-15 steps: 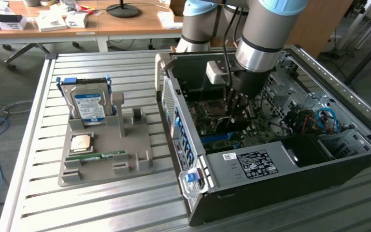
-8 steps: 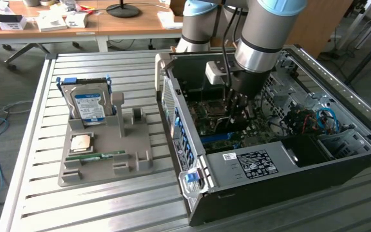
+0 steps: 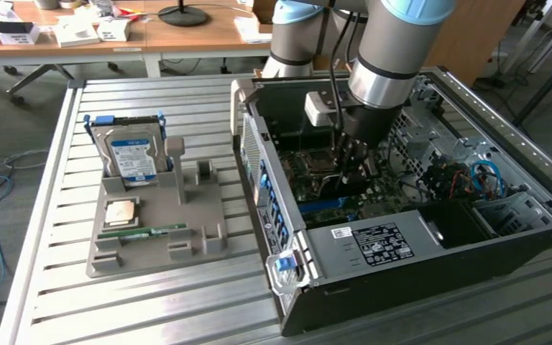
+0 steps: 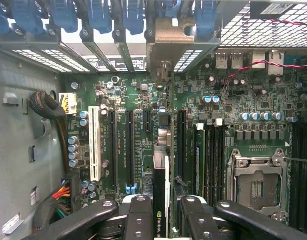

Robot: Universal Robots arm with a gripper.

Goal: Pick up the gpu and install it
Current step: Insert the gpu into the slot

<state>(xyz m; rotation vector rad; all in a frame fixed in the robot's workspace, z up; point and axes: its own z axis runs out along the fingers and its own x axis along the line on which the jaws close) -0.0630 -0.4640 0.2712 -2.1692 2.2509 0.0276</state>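
Observation:
My gripper (image 3: 355, 164) is down inside the open computer case (image 3: 506, 215), over the motherboard (image 4: 133, 100). In the wrist view the gripper (image 4: 166, 220) is shut on the gpu (image 4: 161, 175), a thin card seen edge-on, dark with a green logo between the fingers (image 4: 138, 215). The card runs along the row of long expansion slots (image 4: 129, 145), and its metal bracket (image 4: 171, 37) reaches the case's rear slot openings. In the exterior view the gpu (image 3: 345, 183) hangs just under the gripper, close to the board. I cannot tell whether it sits in a slot.
A grey parts holder (image 3: 190, 237) on the slatted metal table (image 3: 113, 309) carries a hard drive (image 3: 132, 157), a square processor chip (image 3: 121, 213) and a green memory stick (image 3: 141, 231). The processor socket (image 4: 256, 187), cables (image 4: 58, 195) and blue slot clips (image 4: 93, 15) surround the card.

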